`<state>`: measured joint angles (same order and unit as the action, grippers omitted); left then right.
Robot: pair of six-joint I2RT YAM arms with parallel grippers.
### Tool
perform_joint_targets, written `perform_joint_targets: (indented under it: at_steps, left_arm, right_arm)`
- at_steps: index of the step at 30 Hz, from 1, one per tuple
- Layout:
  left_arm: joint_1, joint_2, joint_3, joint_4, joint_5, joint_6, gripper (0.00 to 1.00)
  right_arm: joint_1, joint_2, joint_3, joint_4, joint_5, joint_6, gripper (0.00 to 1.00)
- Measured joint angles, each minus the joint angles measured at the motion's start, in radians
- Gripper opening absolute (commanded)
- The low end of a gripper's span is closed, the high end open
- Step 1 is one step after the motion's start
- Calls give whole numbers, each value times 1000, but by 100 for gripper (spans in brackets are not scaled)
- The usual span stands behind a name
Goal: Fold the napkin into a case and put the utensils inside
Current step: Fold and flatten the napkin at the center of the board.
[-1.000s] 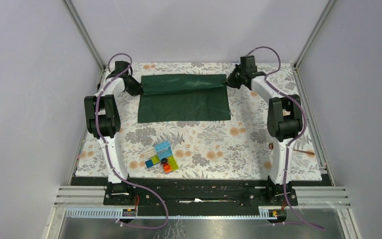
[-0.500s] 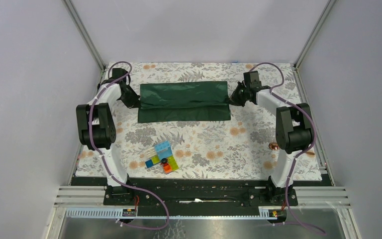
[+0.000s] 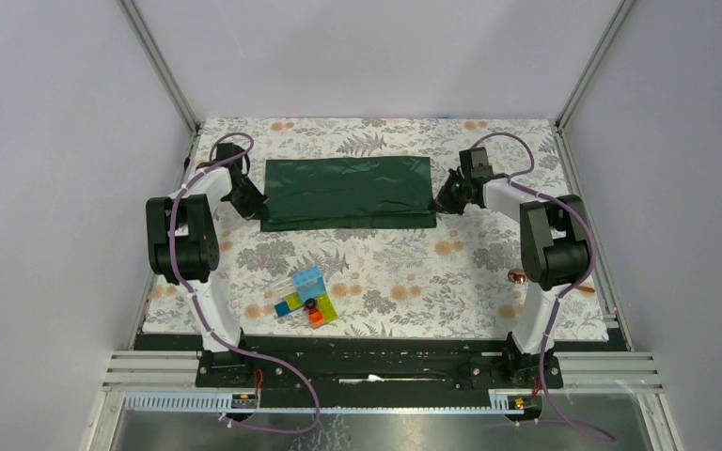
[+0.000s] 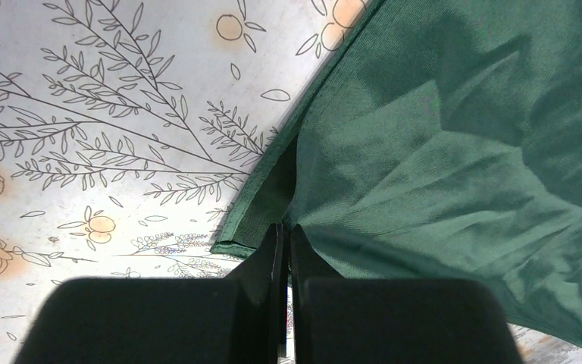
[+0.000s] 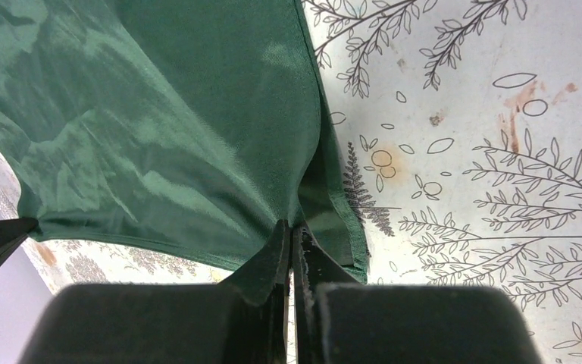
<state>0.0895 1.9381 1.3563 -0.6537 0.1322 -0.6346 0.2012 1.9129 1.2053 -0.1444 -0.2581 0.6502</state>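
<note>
The dark green napkin (image 3: 348, 192) lies at the back middle of the table, its far half folded over toward me. My left gripper (image 3: 255, 207) is shut on its upper layer at the left near corner (image 4: 364, 152). My right gripper (image 3: 442, 203) is shut on the upper layer at the right near corner (image 5: 182, 136). The lower layer shows beneath both held edges. A copper spoon (image 3: 519, 276) lies at the right, partly behind my right arm. The silver utensil is not visible.
A cluster of colourful plastic blocks (image 3: 306, 296) sits at the front middle on the floral table covering (image 3: 395, 272). The copper spoon's handle shows near the right edge. Metal frame posts stand at the back corners.
Both grippers have pulled the napkin's far edge toward me, laying the top layer over the lower one until the near edges almost meet.
</note>
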Motion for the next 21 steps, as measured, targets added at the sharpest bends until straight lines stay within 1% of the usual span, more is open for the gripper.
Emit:
perform_joint_targets:
  at_steps: [21]
  left_arm:
    - [0, 9, -2, 2, -17, 29, 0]
  right_arm:
    - [12, 16, -21, 23, -24, -3, 0]
